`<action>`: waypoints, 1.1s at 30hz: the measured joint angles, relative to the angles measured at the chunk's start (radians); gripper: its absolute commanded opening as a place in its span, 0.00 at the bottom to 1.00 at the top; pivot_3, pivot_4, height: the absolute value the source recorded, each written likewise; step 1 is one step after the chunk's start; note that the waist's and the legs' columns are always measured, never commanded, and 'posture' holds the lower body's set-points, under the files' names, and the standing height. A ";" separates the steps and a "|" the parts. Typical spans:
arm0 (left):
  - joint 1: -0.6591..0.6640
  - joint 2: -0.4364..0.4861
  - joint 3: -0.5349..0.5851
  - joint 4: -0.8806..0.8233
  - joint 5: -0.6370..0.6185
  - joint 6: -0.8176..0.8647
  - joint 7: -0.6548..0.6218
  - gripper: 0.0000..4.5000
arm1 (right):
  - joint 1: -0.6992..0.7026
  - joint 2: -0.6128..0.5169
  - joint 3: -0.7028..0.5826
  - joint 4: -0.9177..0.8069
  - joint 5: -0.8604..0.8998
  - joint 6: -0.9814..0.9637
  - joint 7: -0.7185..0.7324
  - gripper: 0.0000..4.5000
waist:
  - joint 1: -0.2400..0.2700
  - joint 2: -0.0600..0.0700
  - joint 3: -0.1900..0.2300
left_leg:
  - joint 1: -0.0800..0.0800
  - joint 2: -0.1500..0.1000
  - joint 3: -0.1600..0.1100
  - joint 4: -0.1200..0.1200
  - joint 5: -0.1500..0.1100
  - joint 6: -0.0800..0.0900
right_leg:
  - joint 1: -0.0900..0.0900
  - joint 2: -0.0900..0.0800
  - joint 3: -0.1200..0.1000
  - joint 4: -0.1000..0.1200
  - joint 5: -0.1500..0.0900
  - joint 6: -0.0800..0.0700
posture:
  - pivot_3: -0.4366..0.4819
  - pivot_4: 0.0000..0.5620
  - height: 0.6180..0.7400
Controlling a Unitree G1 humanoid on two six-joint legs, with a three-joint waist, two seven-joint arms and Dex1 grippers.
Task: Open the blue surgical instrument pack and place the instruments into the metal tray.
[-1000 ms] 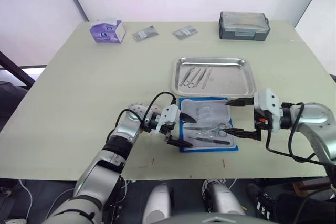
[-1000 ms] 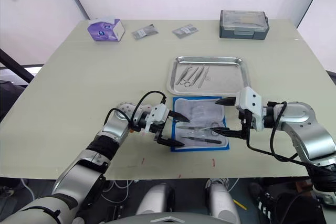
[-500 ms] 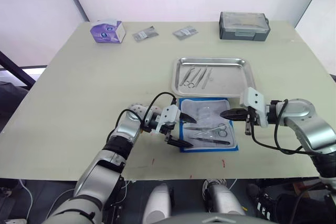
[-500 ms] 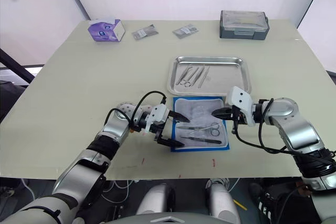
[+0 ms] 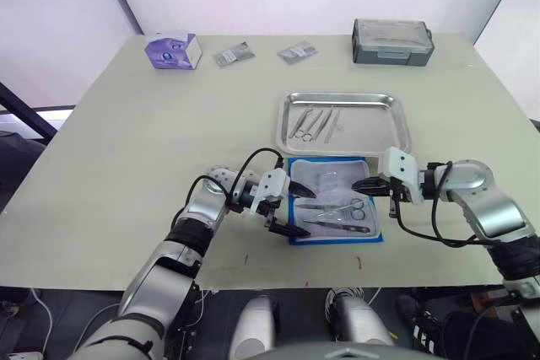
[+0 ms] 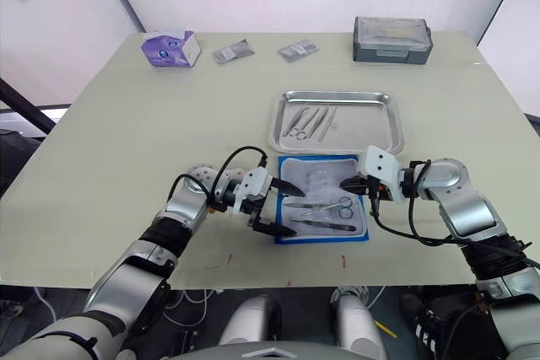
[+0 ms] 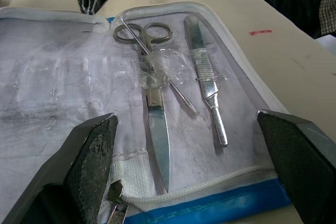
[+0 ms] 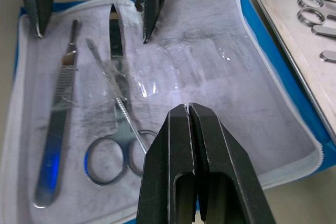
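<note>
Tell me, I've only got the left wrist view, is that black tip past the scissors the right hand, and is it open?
Observer: Yes, that's the right hand. Its fingers are shut together and it holds nothing.
Operator: Where's the tray from here?
Observer: The metal tray sits just beyond the far edge of the blue pack, close beside it.
Operator: Anything in it yet?
Observer: Several instruments lie in the tray's left half; its right half is bare.
</note>
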 measured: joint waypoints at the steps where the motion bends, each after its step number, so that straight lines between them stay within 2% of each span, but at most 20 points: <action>1: 0.000 0.000 0.000 0.000 0.000 0.000 0.000 1.00 | 0.000 0.001 0.002 0.004 -0.002 -0.011 0.005 0.01 | 0.000 0.000 0.000 | 0.000 0.000 0.000 0.000 0.000 0.000 | 0.000 0.000 0.000 0.000 0.000 0.000 | 0.48 0.27 0.93; 20: 0.003 0.001 0.000 -0.003 0.000 0.001 0.002 1.00 | -0.014 0.027 0.066 0.055 -0.074 -0.076 0.060 0.01 | 0.000 0.000 0.000 | 0.000 0.000 0.000 0.000 0.000 0.000 | 0.000 0.000 0.000 0.000 0.000 0.000 | 0.48 0.27 0.93; 33: 0.007 0.002 0.000 -0.010 0.000 0.005 0.004 1.00 | 0.019 0.018 0.070 -0.023 -0.040 -0.007 0.106 0.01 | -0.001 0.001 -0.001 | 0.000 0.000 0.000 0.000 0.000 0.000 | 0.000 0.000 0.000 0.000 0.000 0.000 | 0.48 0.27 0.93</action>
